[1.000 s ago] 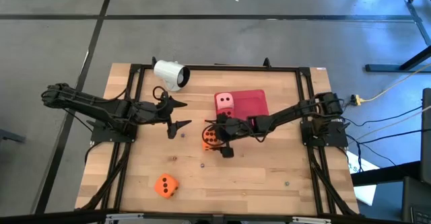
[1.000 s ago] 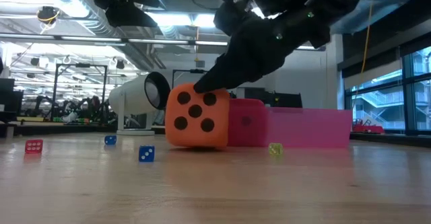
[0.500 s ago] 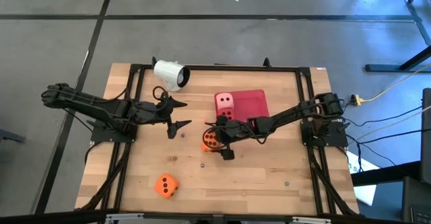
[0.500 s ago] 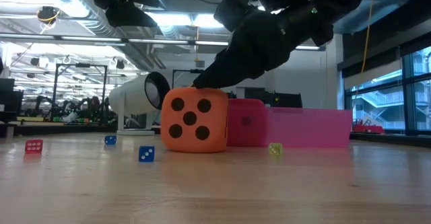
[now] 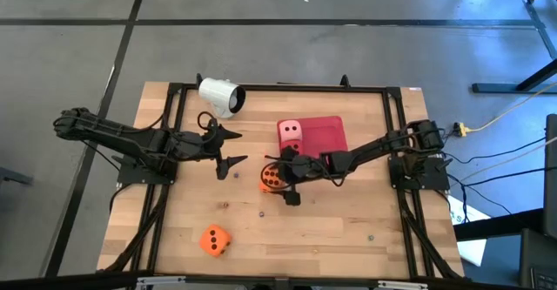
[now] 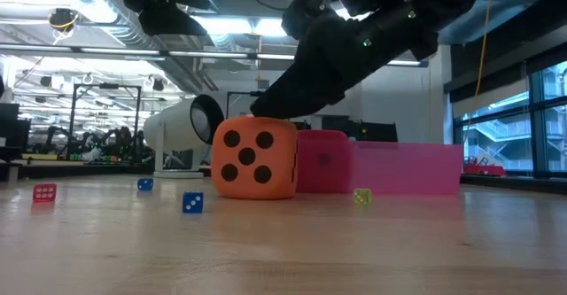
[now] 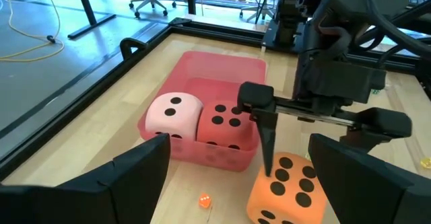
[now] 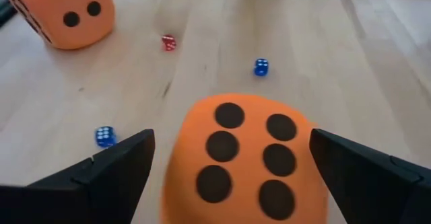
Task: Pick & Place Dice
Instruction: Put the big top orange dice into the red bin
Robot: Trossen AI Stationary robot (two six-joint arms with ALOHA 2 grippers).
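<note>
Right gripper (image 5: 285, 182) jaws apart, straddling orange die (image 5: 271, 178) on worktop (image 5: 348, 229), beside red tray (image 5: 326, 133) holding pink die (image 5: 291, 131) and red die (image 7: 227, 121). Left gripper (image 5: 232, 147) jaws apart, empty. Second orange die (image 5: 214, 239) well apart.

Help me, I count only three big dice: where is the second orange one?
In the high view the second orange die sits alone near the table's front edge, left of centre, well apart from the other orange die between the right tool's open fingers.
</note>
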